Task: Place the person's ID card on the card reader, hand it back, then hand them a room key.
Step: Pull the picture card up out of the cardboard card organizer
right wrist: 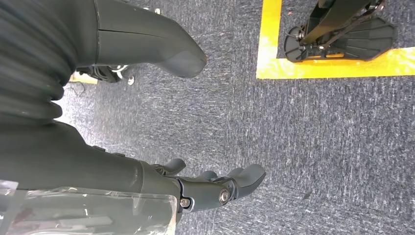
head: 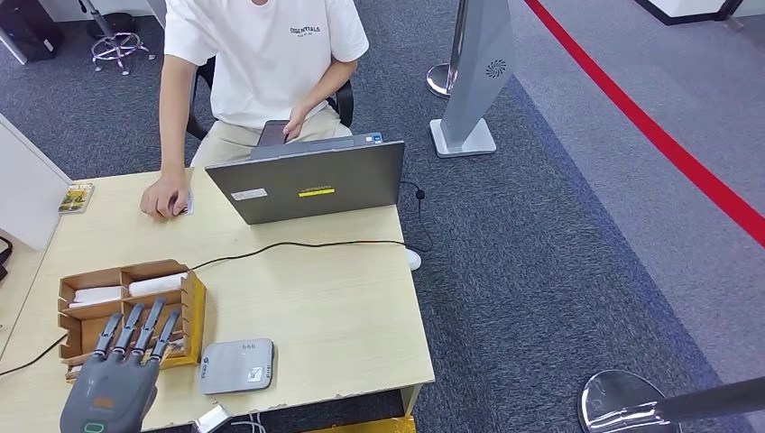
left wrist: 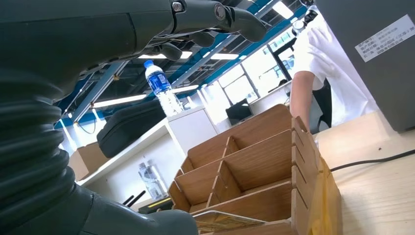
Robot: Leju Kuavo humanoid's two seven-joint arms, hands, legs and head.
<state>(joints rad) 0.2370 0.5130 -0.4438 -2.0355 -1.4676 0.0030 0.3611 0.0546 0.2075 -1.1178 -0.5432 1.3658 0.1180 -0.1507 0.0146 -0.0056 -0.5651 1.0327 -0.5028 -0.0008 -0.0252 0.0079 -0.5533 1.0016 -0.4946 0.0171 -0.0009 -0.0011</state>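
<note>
Left hand, fingers spread and holding nothing, hovers over the near end of the wooden organizer at the surface's near-left. Card reader lies just right. Right hand hangs empty, fingers apart, above carpet.

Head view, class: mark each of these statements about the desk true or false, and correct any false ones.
1. The laptop is closed flat. False: it stands open, its lid's back toward the robot.
2. The left robot hand is over the wooden organizer. True.
3. The grey card reader lies beside the organizer, near the desk's front edge. True.
4. The person is standing. False: seated behind the laptop, one hand on the desk.
5. The left robot hand holds a card. False: its fingers are spread and hold nothing.
</note>
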